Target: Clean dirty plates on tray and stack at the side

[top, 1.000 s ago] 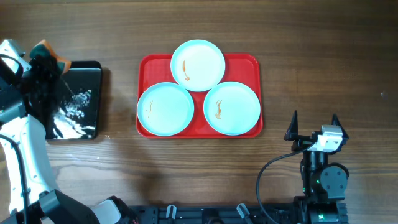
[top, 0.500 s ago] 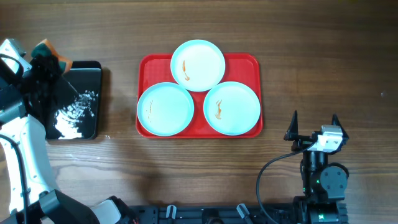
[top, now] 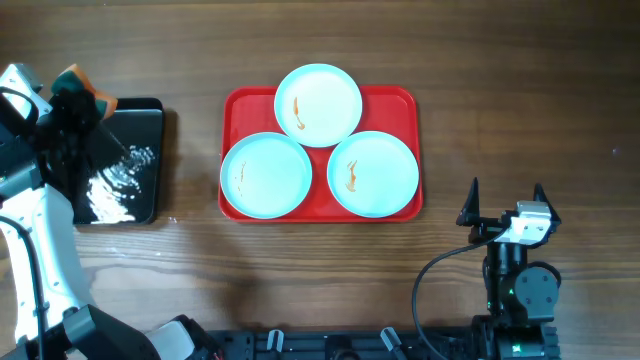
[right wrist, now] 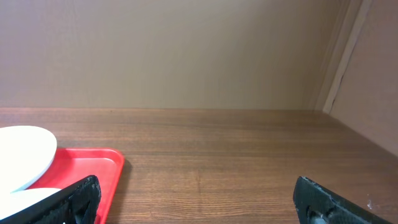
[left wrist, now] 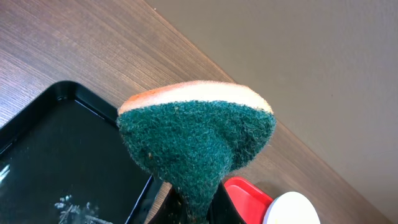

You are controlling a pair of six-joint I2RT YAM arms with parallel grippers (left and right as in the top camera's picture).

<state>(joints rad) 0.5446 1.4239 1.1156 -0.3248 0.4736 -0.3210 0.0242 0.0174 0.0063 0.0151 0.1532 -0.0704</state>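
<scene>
Black tray [top: 150,120]: glossy, rectangular, by the left edge of the brown wood-grain tabletop [top: 500,80], with white foam streaks [top: 115,185] on its near half. Sponge [left wrist: 196,140]: dark green scouring face, pale and orange backing, over the tray's far-left corner. Beige wall [right wrist: 186,50] behind the tabletop.

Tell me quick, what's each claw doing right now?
Left claw: closed on the sponge.
Right claw: open, holding nothing.
</scene>
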